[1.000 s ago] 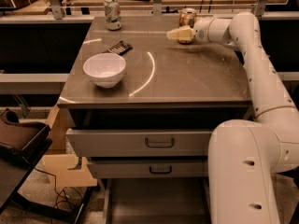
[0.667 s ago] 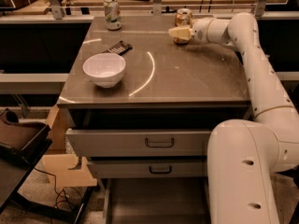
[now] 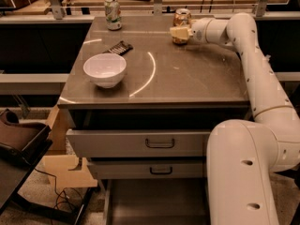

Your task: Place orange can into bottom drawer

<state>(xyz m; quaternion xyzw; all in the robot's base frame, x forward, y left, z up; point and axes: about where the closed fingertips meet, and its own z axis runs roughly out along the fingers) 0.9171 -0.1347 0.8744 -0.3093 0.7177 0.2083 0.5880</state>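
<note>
The orange can (image 3: 182, 17) is standing upright at the far right of the countertop (image 3: 187, 78), its long axis vertical. The gripper (image 3: 179, 32) is sitting right against its lower half – gripping or not, I cannot tell. The bottom drawer (image 3: 154, 203) is lying open below.

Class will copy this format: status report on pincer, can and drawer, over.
Pincer at small orange-copper metal can, far right of grey table. Can upright, not yet in drawer. Lowest grey metal drawer open below. White round bowl front left, apart.
</note>
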